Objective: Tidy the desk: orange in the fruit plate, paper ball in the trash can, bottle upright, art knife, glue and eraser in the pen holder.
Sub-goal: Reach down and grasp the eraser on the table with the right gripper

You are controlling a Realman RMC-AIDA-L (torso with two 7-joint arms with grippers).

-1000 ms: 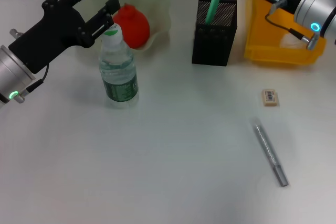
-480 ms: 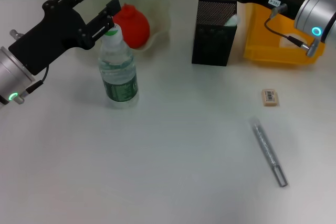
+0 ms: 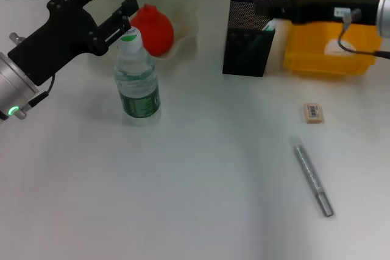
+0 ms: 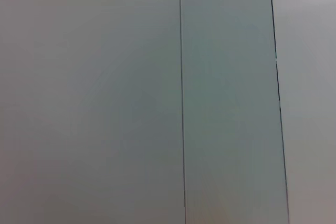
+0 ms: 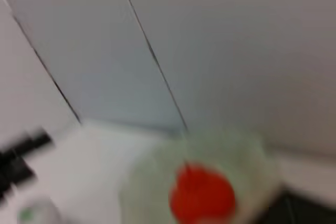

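The eraser (image 3: 313, 112) lies on the tabletop (image 3: 201, 168) nearer the right gripper (image 3: 262, 9), whose state cannot be told above the pen holder (image 3: 247, 38). The left gripper (image 3: 105, 4) is spread beside the bottle (image 3: 136, 80).

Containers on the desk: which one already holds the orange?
The fruit plate, far left: the orange sits in it. The pen holder and trash can don't.

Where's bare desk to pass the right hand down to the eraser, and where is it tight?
Bare desk lies between the bottle and the eraser, and across the whole near side, broken only by the grey knife. It is tight at the back: pen holder against the trash can, the right hand above them, the left hand beside the bottle cap.
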